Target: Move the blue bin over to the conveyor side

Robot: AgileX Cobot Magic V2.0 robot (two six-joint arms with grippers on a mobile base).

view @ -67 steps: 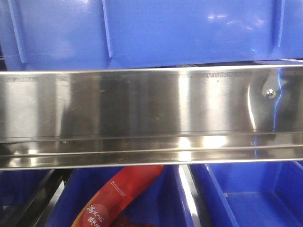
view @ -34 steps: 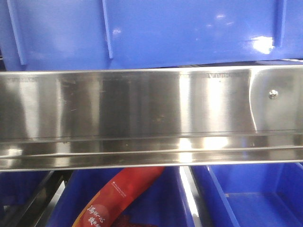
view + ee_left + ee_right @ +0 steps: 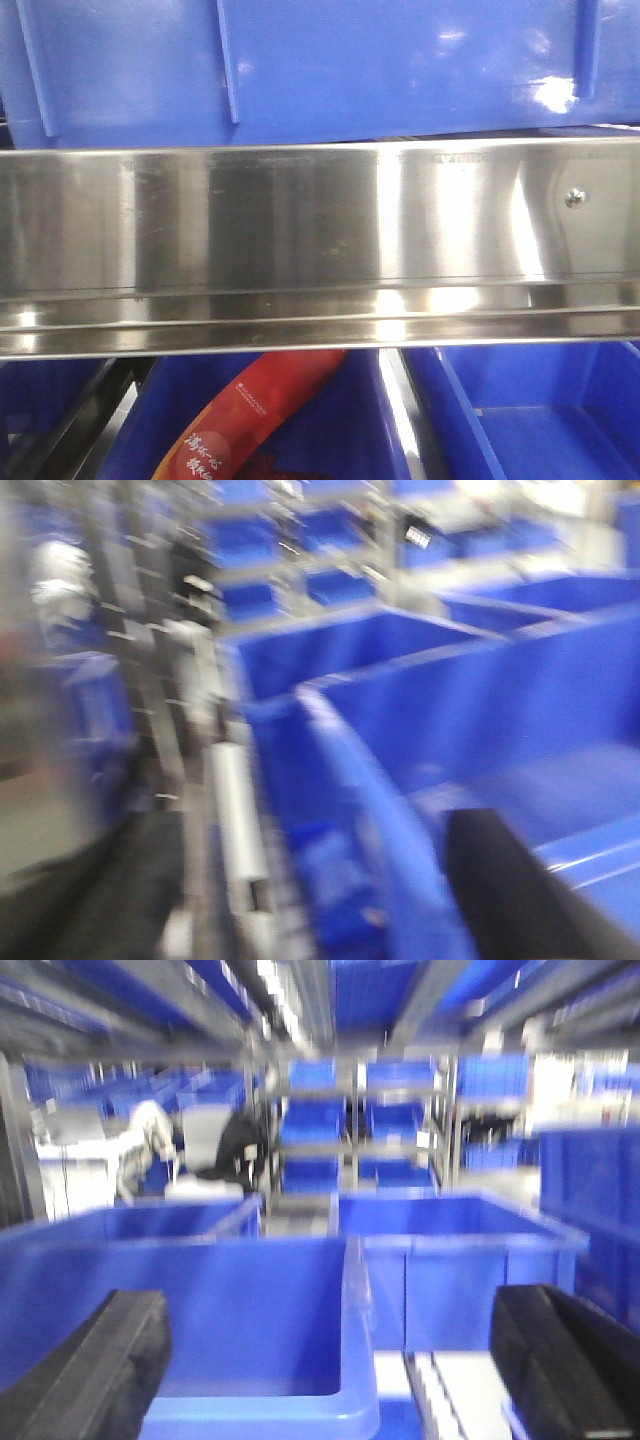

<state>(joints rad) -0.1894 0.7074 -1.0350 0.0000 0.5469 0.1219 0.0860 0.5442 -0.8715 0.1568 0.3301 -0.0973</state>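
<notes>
The blue bin (image 3: 400,60) is seen filling the top of the front view, its glossy ribbed wall set just above a brushed stainless-steel rail (image 3: 300,230) that spans the whole frame. A screw (image 3: 573,198) is fixed near the rail's right end. Below the rail, smaller blue bins (image 3: 540,410) are ranged side by side, and a red packet (image 3: 250,420) with white print is leaned in the one left of centre. The left wrist view is heavily blurred. The left gripper (image 3: 310,830) is shown with its jaws spread wide, and a thick-rimmed blue wall (image 3: 350,770) is seen running between its dark fingers (image 3: 500,880); whether it is touched cannot be told. The right gripper (image 3: 330,1305) is likewise shown with jaws wide apart, and a blue crate (image 3: 200,1300) is seen ahead between its fingers (image 3: 90,1370). Shelving (image 3: 320,1130) stacked with more blue bins is seen behind
</notes>
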